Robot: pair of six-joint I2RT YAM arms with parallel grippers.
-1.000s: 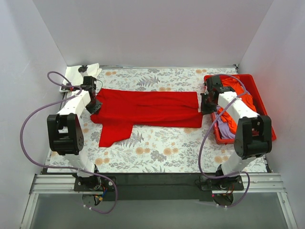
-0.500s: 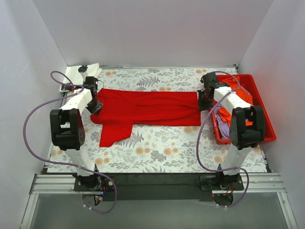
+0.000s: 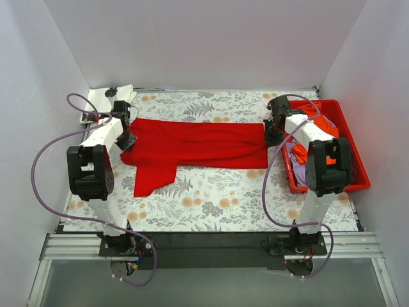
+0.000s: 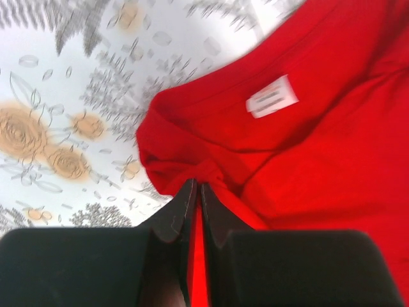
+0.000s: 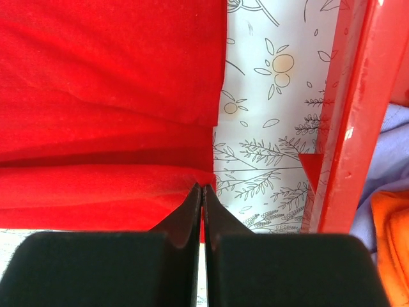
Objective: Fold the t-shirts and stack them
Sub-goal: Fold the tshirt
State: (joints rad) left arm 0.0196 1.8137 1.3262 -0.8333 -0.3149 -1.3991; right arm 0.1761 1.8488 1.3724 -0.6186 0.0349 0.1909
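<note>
A bright red t-shirt (image 3: pixel 198 146) lies partly folded across the floral table, one sleeve (image 3: pixel 152 176) sticking out toward the front left. My left gripper (image 3: pixel 126 142) is shut on the shirt's collar end (image 4: pixel 192 160), where a white label (image 4: pixel 271 96) shows. My right gripper (image 3: pixel 272 137) is shut on the shirt's hem edge (image 5: pixel 192 176) beside the red tray (image 5: pixel 348 128). Orange (image 3: pixel 323 128) and lavender (image 3: pixel 300 160) t-shirts lie in the tray. A white t-shirt (image 3: pixel 102 99) lies at the back left corner.
The red plastic tray (image 3: pixel 358 166) stands along the table's right side, close to my right arm. White walls enclose the table on three sides. The floral cloth (image 3: pixel 217 198) covers the table in front of the shirt.
The right gripper has moved slightly back toward the far side. The right arm has drawn nearer the tray's back left corner.
</note>
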